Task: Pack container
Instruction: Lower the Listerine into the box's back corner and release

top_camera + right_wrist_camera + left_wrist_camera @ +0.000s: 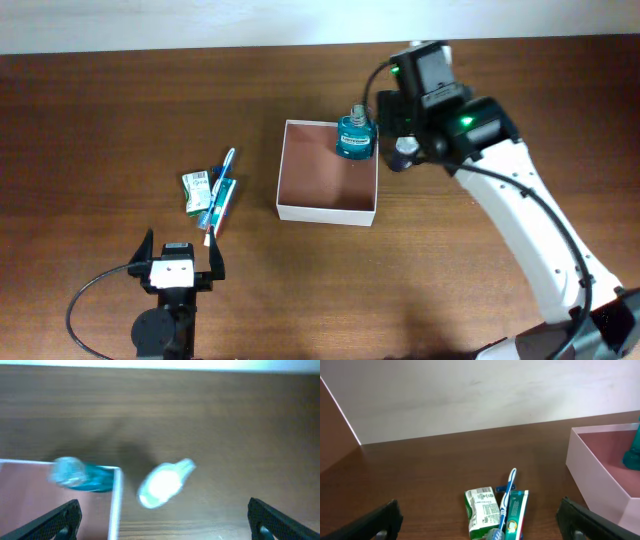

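Note:
The container [326,211], a square shallow box with white walls and a reddish-brown inside, sits mid-table. A teal bottle [354,136] stands in its far right corner. A small white bottle [405,149] lies on the table just right of the container. My right gripper [398,128] hovers over it, open and empty. In the right wrist view the white bottle [162,485] lies between the spread jaws [162,521], beside the container wall [116,505] and the teal bottle [82,476]. My left gripper [178,262] is open and empty near the front edge.
A green packet [198,190], a blue-and-white toothbrush [218,190] and a teal toothpaste box [224,203] lie together left of the container. In the left wrist view they lie between the open jaws [480,531]: packet [481,512], toothbrush [507,496], box [517,515].

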